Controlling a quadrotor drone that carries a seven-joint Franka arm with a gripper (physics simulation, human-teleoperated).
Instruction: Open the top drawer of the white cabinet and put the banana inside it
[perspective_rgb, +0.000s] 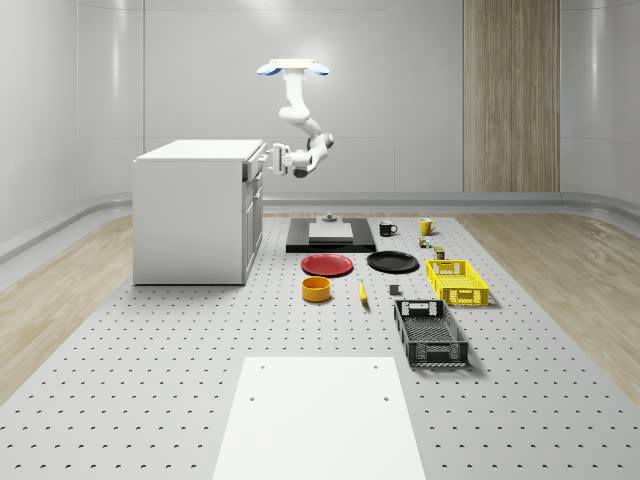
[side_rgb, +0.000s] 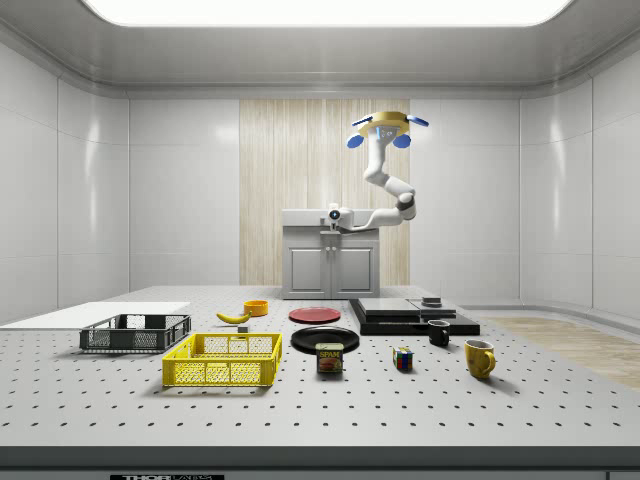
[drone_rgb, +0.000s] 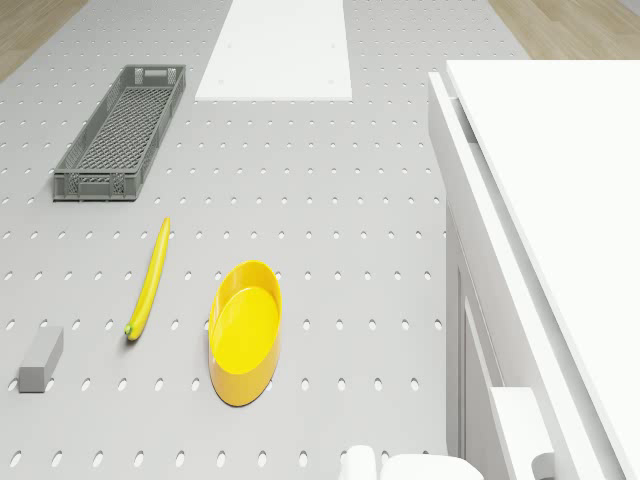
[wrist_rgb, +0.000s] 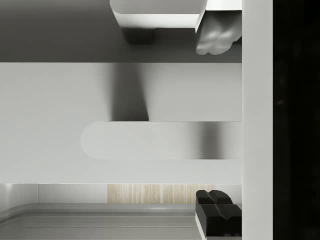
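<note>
The white cabinet (perspective_rgb: 195, 210) stands at the whole-scene view's left. The drone (perspective_rgb: 293, 68) hovers in front of it, above the table, with its arm bent down to the cabinet's top drawer front (perspective_rgb: 253, 170). My gripper (perspective_rgb: 266, 158) is at the drawer handle. In the wrist view the handle (wrist_rgb: 160, 140) lies between the two fingers (wrist_rgb: 215, 40), which are open with a gap on each side of it. The banana (perspective_rgb: 362, 291) lies on the table beside a yellow bowl (perspective_rgb: 316, 289), well away from the cabinet. The banana (drone_rgb: 150, 278) is also in the drone view.
On the table are a red plate (perspective_rgb: 328, 265), a black plate (perspective_rgb: 392, 262), a yellow crate (perspective_rgb: 456, 282), a grey crate (perspective_rgb: 430, 333), two mugs, a black slab (perspective_rgb: 331, 236) and a white board (perspective_rgb: 320, 415). A small grey block (drone_rgb: 40, 360) lies near the banana.
</note>
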